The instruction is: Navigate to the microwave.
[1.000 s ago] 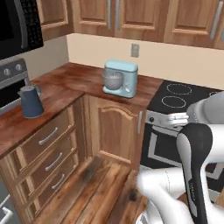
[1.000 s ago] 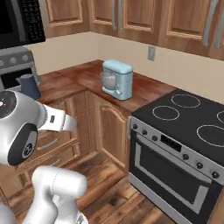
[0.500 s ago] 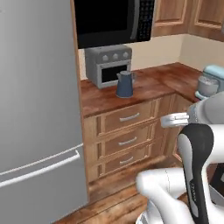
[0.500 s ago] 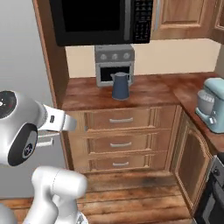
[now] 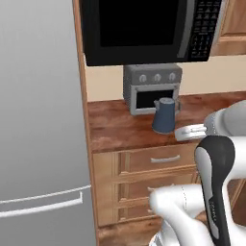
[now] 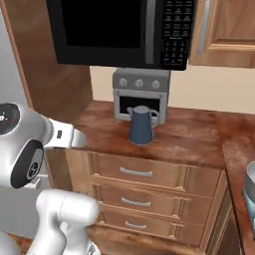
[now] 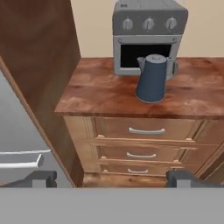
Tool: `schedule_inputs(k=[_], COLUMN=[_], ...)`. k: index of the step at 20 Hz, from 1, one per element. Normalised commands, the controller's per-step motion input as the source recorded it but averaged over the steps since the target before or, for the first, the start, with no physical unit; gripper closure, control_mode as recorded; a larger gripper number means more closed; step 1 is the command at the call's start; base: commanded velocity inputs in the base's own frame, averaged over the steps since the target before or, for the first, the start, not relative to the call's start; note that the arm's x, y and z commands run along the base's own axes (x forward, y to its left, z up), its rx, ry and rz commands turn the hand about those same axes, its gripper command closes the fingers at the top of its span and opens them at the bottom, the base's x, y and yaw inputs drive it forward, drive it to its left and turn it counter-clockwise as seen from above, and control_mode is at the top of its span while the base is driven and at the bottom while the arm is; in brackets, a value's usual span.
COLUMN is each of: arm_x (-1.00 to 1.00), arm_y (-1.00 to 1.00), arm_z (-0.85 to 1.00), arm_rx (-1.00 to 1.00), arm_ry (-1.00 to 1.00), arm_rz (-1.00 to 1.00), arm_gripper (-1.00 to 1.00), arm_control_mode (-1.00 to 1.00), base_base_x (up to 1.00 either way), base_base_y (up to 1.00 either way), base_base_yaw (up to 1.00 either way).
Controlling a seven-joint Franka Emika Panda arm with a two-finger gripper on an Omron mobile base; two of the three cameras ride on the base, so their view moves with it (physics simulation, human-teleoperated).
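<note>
Wide black microwave with dark glass door [image 5: 144, 29] looms ahead — best approached squarely, stopping short of wooden counter [image 6: 189, 139]; gripper [image 7: 111, 178] fingertips wide apart, empty.

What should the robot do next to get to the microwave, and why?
Probably roll forward a little and stop. The microwave already hangs straight ahead, above the toaster oven and blue kettle on the counter, so little driving seems left.
</note>
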Motion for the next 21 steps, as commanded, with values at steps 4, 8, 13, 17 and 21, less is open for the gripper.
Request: schedule_inputs(k=[4,8,13,17,21], arm_x=[0.00,0.00,0.00,0.00,0.00], arm_y=[0.00,0.00,0.00,0.00,0.00], arm_z=[0.00,0.00,0.00,0.00,0.00], arm_rx=[0.00,0.00,0.00,0.00,0.00], arm_ry=[0.00,0.00,0.00,0.00,0.00], arm_rz=[0.00,0.00,0.00,0.00,0.00], arm_gripper=[-1.00,-1.00,-1.00,-1.00,-1.00], arm_control_mode=[1.00,1.00,1.00,1.00,1.00], base_base_x=[1.00,1.00,1.00,1.00,1.00], base_base_y=[-0.07,0.00,-0.07,-0.23,0.00], base_base_yaw=[0.12,0.10,0.04,-0.25,-0.52])
